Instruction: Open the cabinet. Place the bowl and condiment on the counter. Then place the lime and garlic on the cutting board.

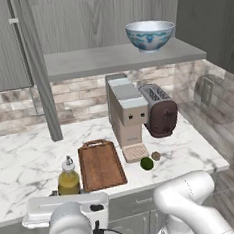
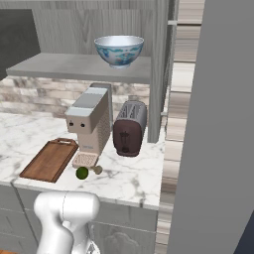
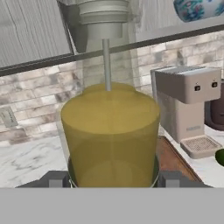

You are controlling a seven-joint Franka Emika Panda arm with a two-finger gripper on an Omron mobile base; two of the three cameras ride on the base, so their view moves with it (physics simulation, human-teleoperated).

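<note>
The left base view looks forward and down from behind the arm, left of the coffee machine (image 1: 128, 115), at middling range. It takes in the counter (image 1: 22, 157) and the shelf (image 1: 99, 59) above the machine.

The right base view looks at the same coffee machine (image 2: 90, 120) from the right and behind, at similar range, with a cabinet door (image 2: 218, 124) close on its right.

Both views share the machine, the toaster (image 1: 159, 110), the cutting board (image 1: 100, 164) and the bowl (image 1: 150, 35).

The hand view sits low on the counter, very close to the bottle (image 3: 110, 131), facing the wall, with the coffee machine (image 3: 189, 105) to the bottle's right.
</note>
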